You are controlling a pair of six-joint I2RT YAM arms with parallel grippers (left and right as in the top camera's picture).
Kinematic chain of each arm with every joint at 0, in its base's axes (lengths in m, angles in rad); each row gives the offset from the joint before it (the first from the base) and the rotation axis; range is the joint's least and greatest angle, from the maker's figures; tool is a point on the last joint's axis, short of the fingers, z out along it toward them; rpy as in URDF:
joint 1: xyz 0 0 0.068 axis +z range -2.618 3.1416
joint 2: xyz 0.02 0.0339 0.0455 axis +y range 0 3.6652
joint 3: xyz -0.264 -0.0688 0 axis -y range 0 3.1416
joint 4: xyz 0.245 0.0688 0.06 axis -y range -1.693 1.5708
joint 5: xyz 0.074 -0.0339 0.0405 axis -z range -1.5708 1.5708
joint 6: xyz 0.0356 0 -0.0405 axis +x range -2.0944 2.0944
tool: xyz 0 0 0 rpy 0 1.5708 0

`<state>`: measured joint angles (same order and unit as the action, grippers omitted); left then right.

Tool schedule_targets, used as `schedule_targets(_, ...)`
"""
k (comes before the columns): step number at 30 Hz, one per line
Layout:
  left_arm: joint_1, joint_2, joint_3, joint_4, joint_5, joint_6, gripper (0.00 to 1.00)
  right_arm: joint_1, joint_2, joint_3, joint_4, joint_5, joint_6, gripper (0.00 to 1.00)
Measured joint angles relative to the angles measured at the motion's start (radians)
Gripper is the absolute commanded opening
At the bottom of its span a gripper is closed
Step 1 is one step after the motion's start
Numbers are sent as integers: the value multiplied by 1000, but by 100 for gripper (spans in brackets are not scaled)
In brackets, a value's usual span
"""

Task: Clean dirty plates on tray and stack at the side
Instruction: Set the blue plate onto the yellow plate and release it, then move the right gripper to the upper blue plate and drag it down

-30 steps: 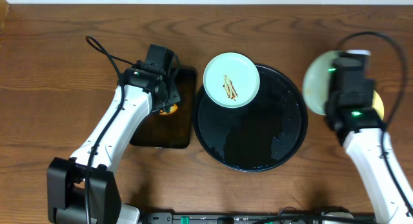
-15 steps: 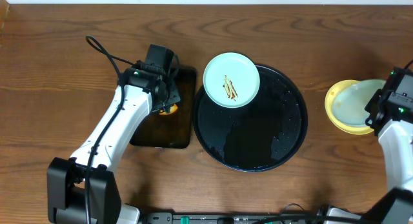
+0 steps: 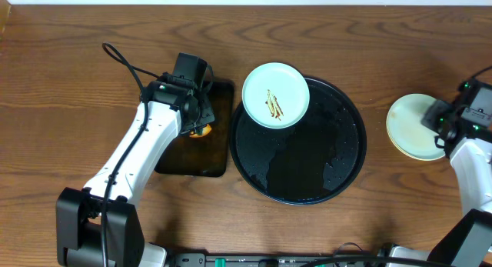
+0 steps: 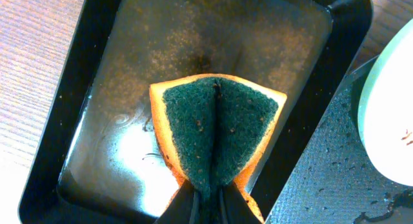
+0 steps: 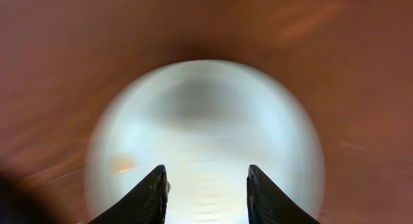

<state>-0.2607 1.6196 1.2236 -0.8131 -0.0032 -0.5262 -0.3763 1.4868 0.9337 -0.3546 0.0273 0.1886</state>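
A mint-blue plate with brown smears rests on the upper left rim of the round black tray; it also shows at the right edge of the left wrist view. My left gripper is shut on the green-and-yellow sponge, pinching it folded over the rectangular tray. A pale plate stack lies on the bare wood at the right; yellow shows at its rim. My right gripper is open and empty over its right edge. In the blurred right wrist view the pale plate lies under the open fingers.
The smaller rectangular black tray lies left of the round tray, wet inside. The round tray's surface has water drops. A black cable loops off the left arm. The table's back edge runs along the top.
My right arm has swung right, away from the round tray, with a pale plate. That plate now lies flat on the yellow plate and the gripper is off it. The left arm has not moved.
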Motion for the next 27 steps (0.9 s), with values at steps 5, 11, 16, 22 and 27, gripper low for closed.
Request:
schedule_targets(5, 0, 0, 0, -10, 0, 0, 8, 109, 0, 0, -1, -283, -32, 42)
schedule_targets(11, 0, 0, 0, -14, 0, 0, 8, 312, 0, 53, -96, -380, -75, 51)
schedule_targets(16, 0, 0, 0, -14, 0, 0, 8, 430, 5, 188, -132, -359, -99, 52)
schedule_targets(22, 0, 0, 0, -14, 0, 0, 8, 517, 77, 235, -39, -309, -109, 57)
schedule_targets(27, 0, 0, 0, -15, 0, 0, 8, 565, 229, 235, 66, -279, -114, 56)
